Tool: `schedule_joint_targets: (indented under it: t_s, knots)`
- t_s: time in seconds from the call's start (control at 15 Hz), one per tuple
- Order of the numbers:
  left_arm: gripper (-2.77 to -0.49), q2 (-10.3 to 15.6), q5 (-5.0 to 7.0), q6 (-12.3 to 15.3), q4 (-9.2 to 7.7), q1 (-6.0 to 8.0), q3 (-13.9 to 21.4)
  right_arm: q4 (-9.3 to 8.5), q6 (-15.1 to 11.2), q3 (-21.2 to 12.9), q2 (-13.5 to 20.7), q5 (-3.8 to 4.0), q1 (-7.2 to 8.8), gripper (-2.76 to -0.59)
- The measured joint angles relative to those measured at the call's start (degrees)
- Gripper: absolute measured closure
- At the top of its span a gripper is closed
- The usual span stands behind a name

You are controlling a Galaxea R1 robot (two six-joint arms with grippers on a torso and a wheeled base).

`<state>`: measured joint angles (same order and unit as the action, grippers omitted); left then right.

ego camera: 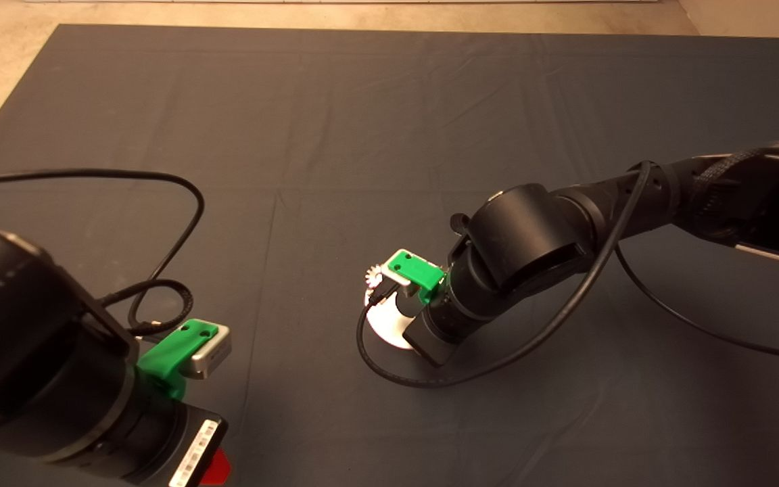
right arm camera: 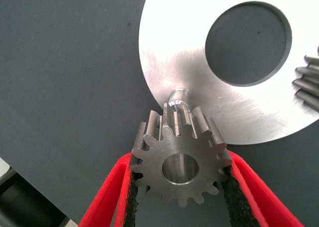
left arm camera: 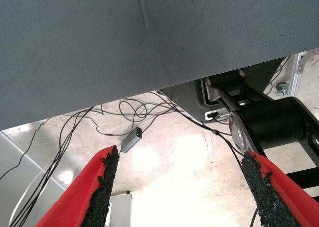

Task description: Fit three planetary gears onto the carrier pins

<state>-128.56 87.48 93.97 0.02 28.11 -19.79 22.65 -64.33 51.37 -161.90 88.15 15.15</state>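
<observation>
My right gripper [right arm camera: 179,174] is shut on a small silvery planetary gear [right arm camera: 179,162], its centre hole facing the wrist camera. Just beyond the gear's teeth a short carrier pin [right arm camera: 178,95] stands near the rim of the white disc [right arm camera: 174,53], which has a big central hole. A second gear [right arm camera: 310,85] sits on the disc's other side and also shows as a toothed gear [ego camera: 372,276] in the head view. There the right arm covers most of the disc [ego camera: 389,331] and hides the fingers. My left gripper [left arm camera: 182,160] waits open and empty at the mat's lower left.
A black cable [ego camera: 389,372] hangs in a loop over the mat in front of the disc, and another cable [ego camera: 180,223] curls by the left arm. The left wrist view shows the mat's edge [left arm camera: 149,90], floor cables and a black robot base beyond.
</observation>
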Motion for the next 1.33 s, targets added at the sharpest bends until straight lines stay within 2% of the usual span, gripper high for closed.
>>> schedule_joint_targets:
  t_s: [0.13,0.33,0.47,0.73,0.87,1.2,1.33]
  knots:
    - [-1.75,0.0,-0.02,-0.1,0.0,0.0,0.0,0.04,0.7,0.0,0.0,0.0,-0.13,-1.04]
    - [-1.75,0.0,-0.02,-0.2,0.0,0.0,0.0,0.35,1.9,0.0,0.0,-0.03,-1.77,-1.04]
    - [-1.75,0.0,-0.02,-0.2,0.0,0.0,0.0,0.75,2.6,0.0,0.0,-0.01,-2.28,-1.04]
    - [-1.75,0.0,-0.02,-0.2,0.0,-0.04,0.0,3.32,4.4,0.1,0.0,-0.01,-2.49,-1.04]
    - [-1.75,0.0,-0.05,-0.2,0.0,-0.51,0.0,3.56,4.6,0.1,0.0,-0.01,-2.69,-1.04]
    - [-1.75,0.0,-0.02,-0.2,0.0,-0.66,0.1,6.07,5.9,0.1,0.0,-0.03,-2.82,-1.04]
    - [-1.75,0.0,-0.02,-0.2,0.0,-1.19,0.1,6.67,6.4,0.1,-0.1,0.0,-2.82,-1.04]
